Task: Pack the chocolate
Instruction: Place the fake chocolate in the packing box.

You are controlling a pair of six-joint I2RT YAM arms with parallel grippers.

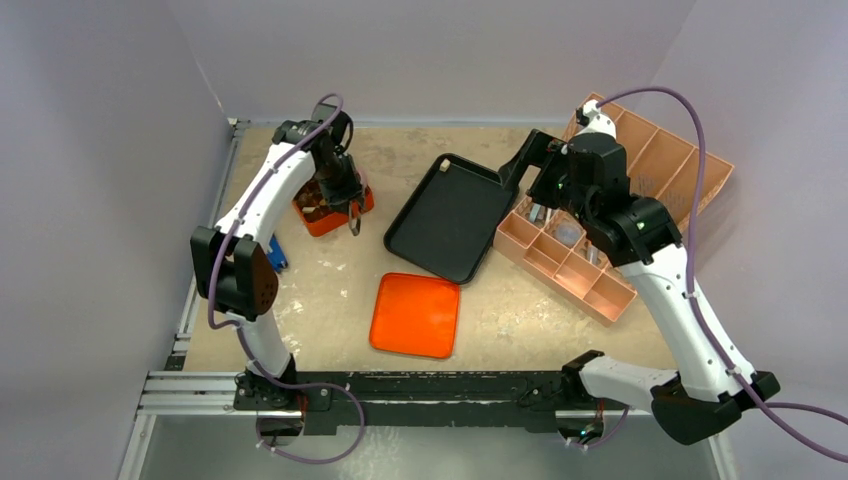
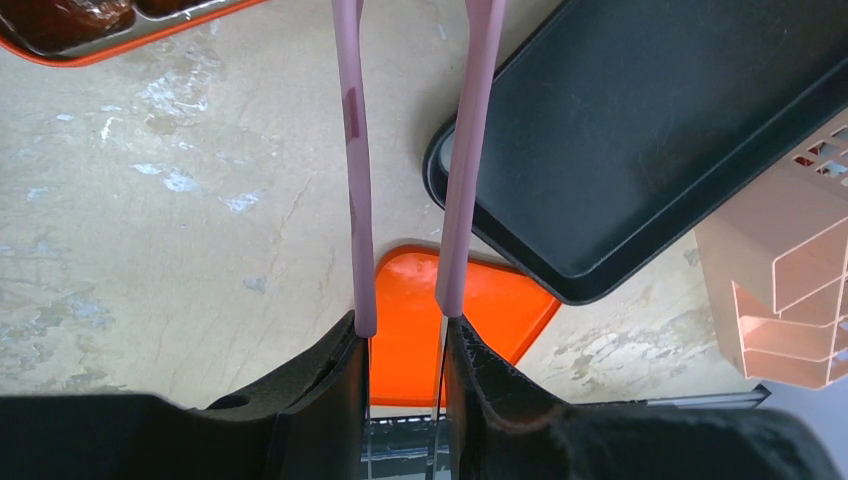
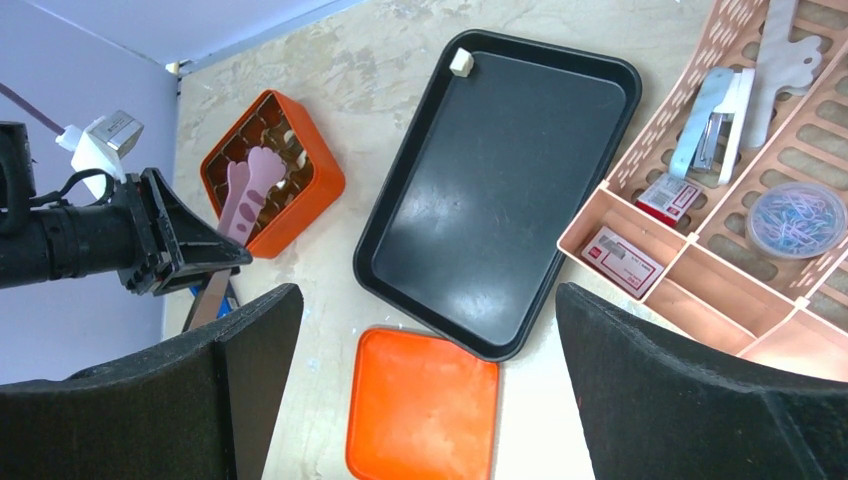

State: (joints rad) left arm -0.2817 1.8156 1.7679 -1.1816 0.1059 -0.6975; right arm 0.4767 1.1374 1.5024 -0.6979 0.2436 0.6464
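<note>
Left gripper [image 2: 405, 335] clamps pink tongs [image 2: 352, 150], right gripper [image 3: 428, 300] gapes — chocolate [image 3: 461, 62] orientation indiscernible

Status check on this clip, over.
Left claw shut on pink tongs at orange box. Right claw open, empty. One white chocolate in black tray, far corner. Nothing blocks it.

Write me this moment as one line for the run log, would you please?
left gripper: shut on pink tongs, tips by orange box | right gripper: open, empty | one cream chocolate piece in black tray corner
</note>
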